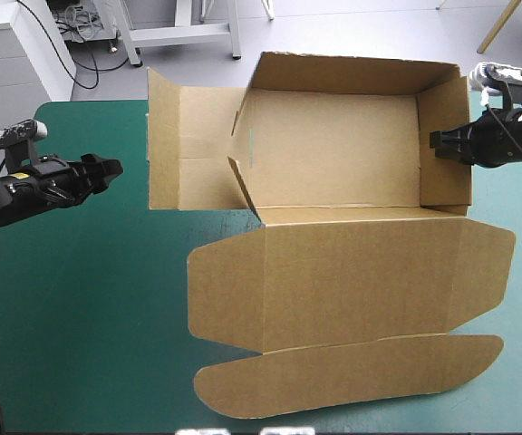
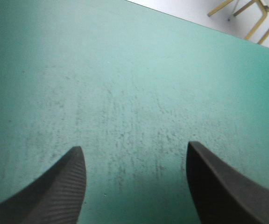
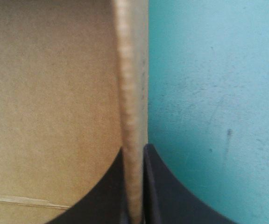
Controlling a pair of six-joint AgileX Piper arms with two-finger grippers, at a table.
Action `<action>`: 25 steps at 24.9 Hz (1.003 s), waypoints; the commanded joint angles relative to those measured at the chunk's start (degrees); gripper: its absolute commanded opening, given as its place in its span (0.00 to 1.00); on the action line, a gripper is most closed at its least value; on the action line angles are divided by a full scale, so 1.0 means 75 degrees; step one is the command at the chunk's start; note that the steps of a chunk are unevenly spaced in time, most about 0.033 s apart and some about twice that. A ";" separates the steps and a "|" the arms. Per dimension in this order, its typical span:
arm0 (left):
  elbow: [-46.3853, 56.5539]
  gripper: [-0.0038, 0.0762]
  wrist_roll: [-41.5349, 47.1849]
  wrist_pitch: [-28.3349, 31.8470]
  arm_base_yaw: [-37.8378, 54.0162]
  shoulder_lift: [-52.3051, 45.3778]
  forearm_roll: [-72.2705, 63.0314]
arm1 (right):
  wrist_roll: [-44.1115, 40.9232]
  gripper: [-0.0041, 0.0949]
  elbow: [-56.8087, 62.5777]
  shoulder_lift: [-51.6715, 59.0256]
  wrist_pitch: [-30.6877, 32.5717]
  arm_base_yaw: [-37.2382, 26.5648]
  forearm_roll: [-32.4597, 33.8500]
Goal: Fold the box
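Note:
The brown box (image 1: 333, 154) lies at the table's middle and back, its far and right walls raised, its left wall half up with a side flap lying flat to the left. The lid (image 1: 352, 281) lies flat toward the near edge, its rounded tuck flap (image 1: 352, 372) nearest. My right gripper (image 1: 438, 142) is shut on the box's right wall, whose top edge (image 3: 132, 116) runs straight out from between the fingers. My left gripper (image 1: 114, 169) hangs open over bare cover left of the box; its fingers (image 2: 64, 186) stand wide apart with nothing between them.
The teal-green cover (image 1: 80, 299) shows to the left of the box and at the near left. The table's far edge runs just behind the box's back wall. White drawers (image 1: 7, 54) stand beyond the far left corner.

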State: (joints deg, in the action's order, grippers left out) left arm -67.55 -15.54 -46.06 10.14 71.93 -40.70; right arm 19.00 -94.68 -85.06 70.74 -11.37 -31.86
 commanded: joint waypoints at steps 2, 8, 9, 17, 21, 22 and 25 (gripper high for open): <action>-0.0180 0.59 0.0006 -0.0010 -0.0025 -0.0181 -0.0710 | 0.0565 0.02 0.0288 0.0315 -0.0417 -0.0052 -0.1634; -0.0180 0.59 0.0006 -0.0608 -0.0025 -0.0181 -0.0766 | 0.0701 0.02 0.0886 0.0194 -0.1553 0.0501 -0.1729; -0.0180 0.59 0.0006 -0.0701 -0.0025 -0.0181 -0.0799 | 0.0676 0.02 0.0902 0.0117 -0.1586 0.0676 -0.1590; -0.0180 0.59 -0.0393 -0.1596 -0.0025 -0.0181 -0.0944 | 0.0165 0.02 0.0906 -0.0682 -0.2555 0.2258 -0.0934; -0.0180 0.59 -0.0686 -0.1957 -0.0025 -0.0181 -0.1192 | -0.0274 0.02 0.0918 -0.1127 -0.2874 0.2951 -0.0311; -0.0180 0.59 -0.0809 -0.2017 -0.0025 -0.0181 -0.1300 | -0.0335 0.02 0.0918 -0.1184 -0.2892 0.3025 -0.0231; -0.0180 0.59 -0.0988 -0.2196 -0.0025 -0.0181 -0.1630 | -0.0560 0.02 0.0918 -0.1437 -0.3025 0.3355 -0.0210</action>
State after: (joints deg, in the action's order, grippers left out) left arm -67.55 -22.20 -62.64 10.14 71.94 -47.65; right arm 16.33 -86.28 -97.80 50.84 12.81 -30.93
